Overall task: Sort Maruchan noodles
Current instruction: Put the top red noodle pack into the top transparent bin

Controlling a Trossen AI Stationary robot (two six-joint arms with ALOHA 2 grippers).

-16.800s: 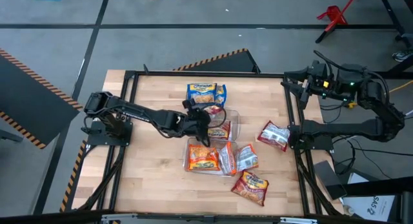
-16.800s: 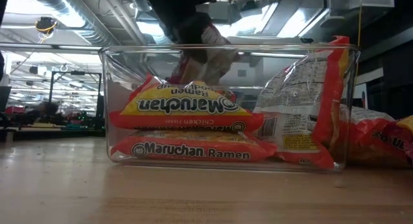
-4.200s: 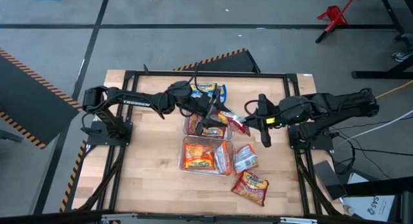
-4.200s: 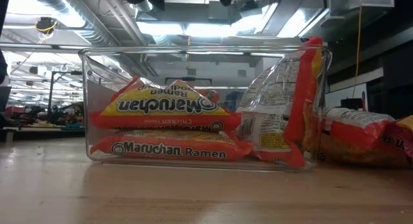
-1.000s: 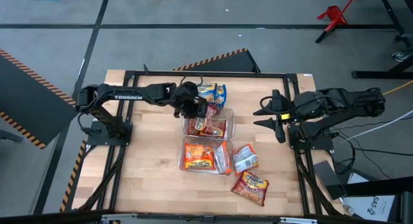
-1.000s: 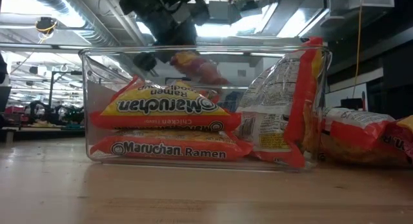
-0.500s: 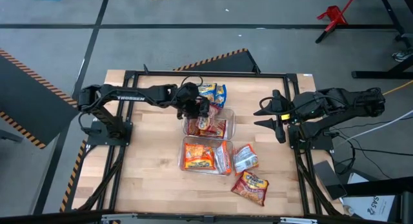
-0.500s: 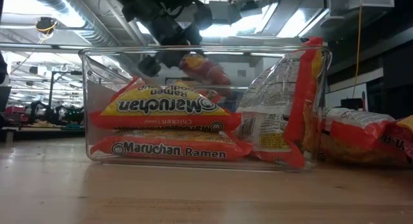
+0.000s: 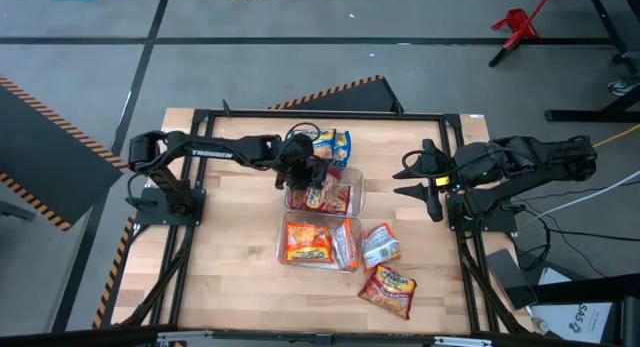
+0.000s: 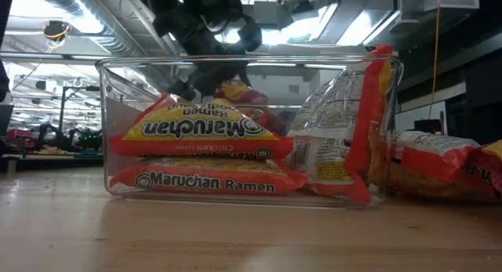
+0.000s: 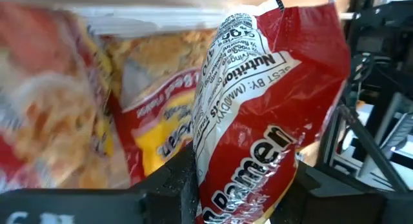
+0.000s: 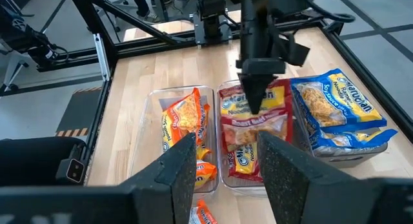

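Three clear bins stand in a row mid-table. The far one holds blue-and-yellow Maruchan packets, the middle bin red ones, and the near bin orange ones. My left gripper hangs over the middle bin, shut on a red-and-silver packet. My right gripper waits open and empty above the table's right side. My left gripper pinches one end of the red-and-silver packet between its two fingers. The fingers slant down from the table's left. The packet stands on edge beyond them, reaching into the middle bin. Whether it rests on the packets there, I cannot tell.
Two loose packets lie on the wood right of the near bin, one silvery and one red. A black frame rims the table. Bare wood lies to the left of the bins.
My left gripper has sunk toward the middle bin, drifting a little toward the near edge, still shut on the red-and-silver packet. The packet has dropped from above the bin's rim to below it. My right arm has sunk and moved left and toward the near edge.
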